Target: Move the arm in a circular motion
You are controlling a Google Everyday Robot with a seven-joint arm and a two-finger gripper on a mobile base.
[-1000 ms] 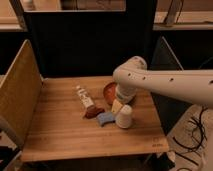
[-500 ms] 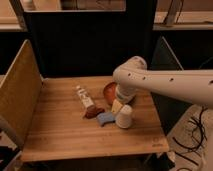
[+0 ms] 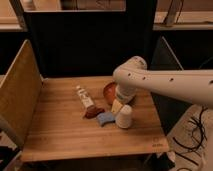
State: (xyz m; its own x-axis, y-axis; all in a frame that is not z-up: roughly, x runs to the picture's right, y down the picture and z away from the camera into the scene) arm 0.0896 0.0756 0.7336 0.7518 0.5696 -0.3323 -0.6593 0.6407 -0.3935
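The off-white arm (image 3: 170, 82) reaches in from the right edge over the wooden table (image 3: 55, 130). It has thick rounded segments with small dark holes and bends down at a bulbous joint (image 3: 129, 75). Its pale tip, the gripper (image 3: 117, 106), hangs well above the table's right half. It is just behind and left of a small white cup (image 3: 124, 116) and in front of a reddish-brown bowl (image 3: 109, 91), which the arm partly hides.
A small bottle (image 3: 84, 96) lies left of the gripper, with a dark brown item (image 3: 93, 112) and a blue item (image 3: 106, 118) in front of it. A tilted wooden panel (image 3: 19, 92) stands on the left, a dark panel (image 3: 168, 52) on the right. Cables (image 3: 195, 137) lie on the floor at right.
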